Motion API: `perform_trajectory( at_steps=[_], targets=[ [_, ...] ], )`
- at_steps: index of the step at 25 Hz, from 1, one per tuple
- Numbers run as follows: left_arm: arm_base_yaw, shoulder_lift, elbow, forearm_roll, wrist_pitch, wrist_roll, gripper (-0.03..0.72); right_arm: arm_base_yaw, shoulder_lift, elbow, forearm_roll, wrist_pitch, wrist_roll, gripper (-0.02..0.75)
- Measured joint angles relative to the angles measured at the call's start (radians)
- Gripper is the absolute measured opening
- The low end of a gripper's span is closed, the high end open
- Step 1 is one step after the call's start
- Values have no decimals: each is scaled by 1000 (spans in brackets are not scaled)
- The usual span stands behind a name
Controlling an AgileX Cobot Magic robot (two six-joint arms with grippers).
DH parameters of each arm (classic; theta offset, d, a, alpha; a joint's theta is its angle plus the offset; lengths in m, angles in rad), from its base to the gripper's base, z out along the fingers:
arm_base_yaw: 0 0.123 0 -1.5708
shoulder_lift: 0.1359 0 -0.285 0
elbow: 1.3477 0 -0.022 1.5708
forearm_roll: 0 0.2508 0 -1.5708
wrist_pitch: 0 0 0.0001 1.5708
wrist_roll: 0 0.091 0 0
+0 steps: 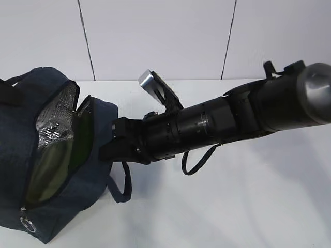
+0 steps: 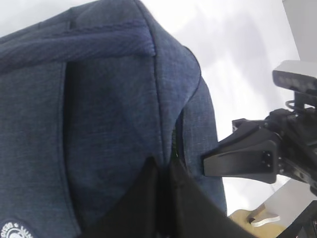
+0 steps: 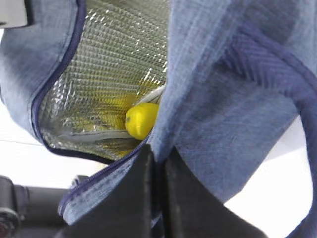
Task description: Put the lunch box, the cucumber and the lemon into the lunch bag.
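White tabletop (image 1: 248, 206) and a pale panelled wall (image 1: 155, 36) form the setting. At far left lies the lunch bag (image 1: 31, 206), mouth unzipped and gaping, foil lining (image 1: 59, 111) exposed, metal ring pull (image 1: 27, 223) at its lower corner.

Left gripper (image 2: 162, 171): jaws closed on the navy fabric at the bag's rim, holding that side.

Right gripper (image 3: 157, 161): jaws likewise closed, pinching the opposite edge of the bag just below the zipper line; the right arm (image 1: 217, 126) reaches across from the right of the table.

Contents: the lemon (image 3: 141, 120) sits inside against the foil, partly hidden by the fabric edge. A green rounded surface fills the bag's opening in the exterior view (image 1: 51, 165); it is probably the lunch box lid, though the view is too dim to confirm. The cucumber cannot be made out in any view.

Assessment: no task item lies on the visible table, so loading appears complete or nearly so. Both pincers seem engaged in handling the bag's mouth only.
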State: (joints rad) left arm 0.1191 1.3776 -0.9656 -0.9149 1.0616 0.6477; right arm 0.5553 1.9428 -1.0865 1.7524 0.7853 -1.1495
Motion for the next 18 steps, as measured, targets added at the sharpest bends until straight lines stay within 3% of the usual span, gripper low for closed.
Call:
perform_trajectory(
  at_steps=[8,18],
  targets=[
    [-11,0,0,-17,16,0,1,-11,-129,4,-176,-62,60,-1],
    [-186,0,0,-51,-88,0,1,-68,-243,9,-477,-104,280,-1]
  ],
)
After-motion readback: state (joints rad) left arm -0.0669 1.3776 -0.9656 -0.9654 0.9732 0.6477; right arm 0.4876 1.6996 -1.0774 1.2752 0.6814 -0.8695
